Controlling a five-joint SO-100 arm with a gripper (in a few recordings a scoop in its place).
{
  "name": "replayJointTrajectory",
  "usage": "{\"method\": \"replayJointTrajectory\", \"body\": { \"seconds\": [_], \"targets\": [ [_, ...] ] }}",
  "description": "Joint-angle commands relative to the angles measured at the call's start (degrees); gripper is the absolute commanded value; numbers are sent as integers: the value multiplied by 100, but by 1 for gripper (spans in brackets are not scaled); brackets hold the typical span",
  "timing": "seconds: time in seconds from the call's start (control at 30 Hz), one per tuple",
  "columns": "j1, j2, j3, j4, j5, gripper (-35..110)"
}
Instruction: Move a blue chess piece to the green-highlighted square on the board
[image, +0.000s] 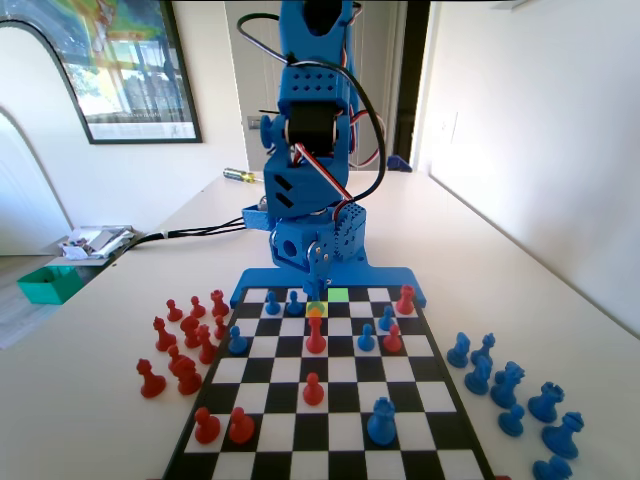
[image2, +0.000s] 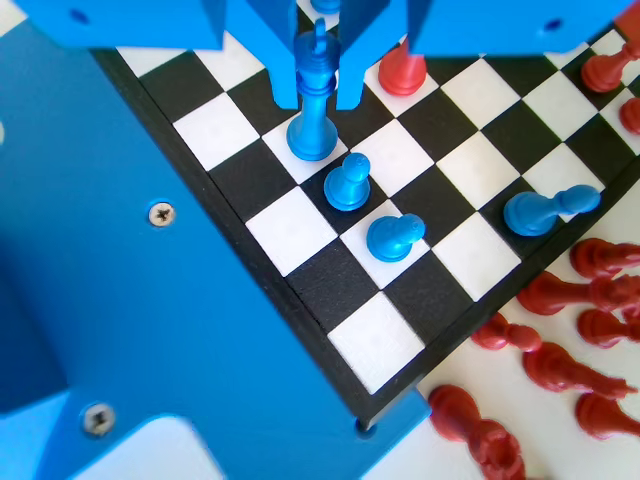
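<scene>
The gripper (image2: 318, 88) is hanging low over the board's (image2: 470, 185) edge rows in the wrist view, its two jaws standing on either side of the blue chess piece (image2: 314, 110) and pressing against the piece's narrow upper part, so the tool is clamped on that piece. The piece is standing upright, and its round base is sitting on a white square; whether the base is resting fully on the board or is just above it, I cannot tell. In the fixed view the gripper (image: 318, 268) is reaching down at the far end of the board (image: 330, 440), just in front of the blue arm's base, and the held piece (image: 318, 290) is showing as a thin blue stem above the yellow-orange highlighted square (image: 315, 309).

The green-highlighted square (image: 338, 295) is lying in the farthest row in the fixed view, diagonally touching the yellow-orange one, up and to its right, and nothing is standing on it.

Just beside the held piece in the wrist view, two short blue pawns (image2: 348, 184) are standing on neighbouring squares, and a third blue pawn (image2: 535, 210) is standing nearer the board's right edge. A red piece (image2: 402, 70) is standing near the top, right of the jaws. Red captured pieces (image2: 570, 350) are lying off the board at lower right. In the fixed view, blue captured pieces (image: 510, 385) are gathering on the table at the right
</scene>
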Motion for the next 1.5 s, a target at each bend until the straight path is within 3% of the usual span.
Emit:
{"method": "replayJointTrajectory", "body": {
  "seconds": [0.0, 0.2, 0.33, 0.8, 1.47],
  "targets": [
    [-79, 123, -422, 624, 123, 1],
    [-334, 211, -1301, 2057, 483, 1],
    [-580, 369, -1318, 2259, 773, 1],
    [-1125, 958, 79, 1107, 1160, 1],
    [-1389, 949, 615, 404, 1248, 1]
  ]
}}
